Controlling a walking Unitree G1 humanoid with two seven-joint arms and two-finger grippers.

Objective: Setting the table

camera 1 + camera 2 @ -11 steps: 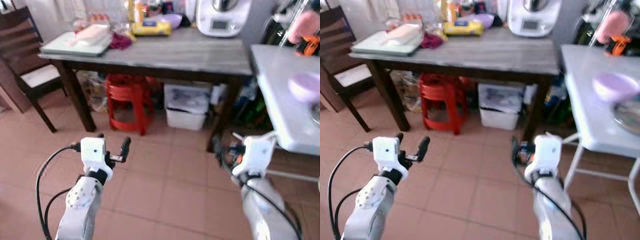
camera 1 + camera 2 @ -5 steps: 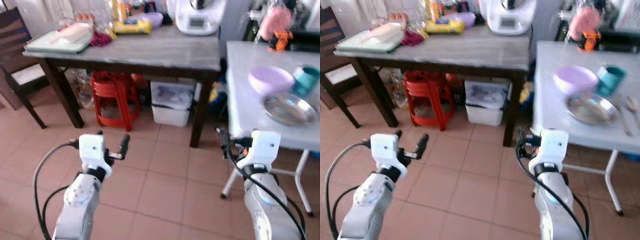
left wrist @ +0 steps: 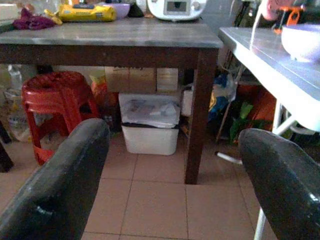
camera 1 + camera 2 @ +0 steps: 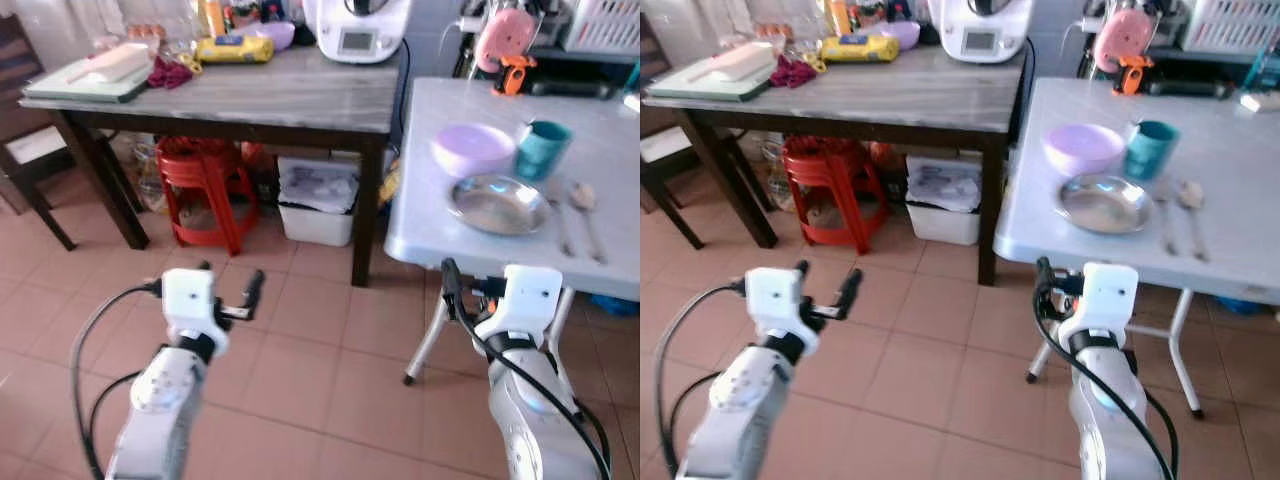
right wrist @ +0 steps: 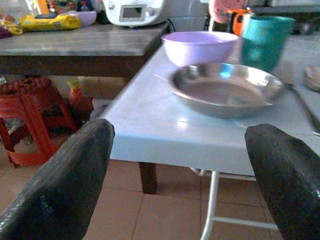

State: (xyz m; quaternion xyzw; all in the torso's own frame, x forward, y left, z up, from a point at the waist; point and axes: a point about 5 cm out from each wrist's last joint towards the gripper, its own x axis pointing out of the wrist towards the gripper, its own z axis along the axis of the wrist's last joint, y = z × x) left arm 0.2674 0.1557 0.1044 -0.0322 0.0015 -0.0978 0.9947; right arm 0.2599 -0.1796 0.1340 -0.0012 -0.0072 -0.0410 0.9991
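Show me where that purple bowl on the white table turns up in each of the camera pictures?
Left eye view: purple bowl at upper right, on the white table.
Right eye view: upper right of centre, just behind the steel plate.
Left wrist view: only its side, at the top right edge.
Right wrist view: top centre.
Shared landmark: the red stool under the grey table.

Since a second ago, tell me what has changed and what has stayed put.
The view has swung toward the robot's right: more of the white folding table is now in view, showing the purple bowl, teal cup, steel plate and spoon. That is camera motion; nothing was moved, gripped or released. The left gripper and right gripper stay open and empty, held out over the floor.
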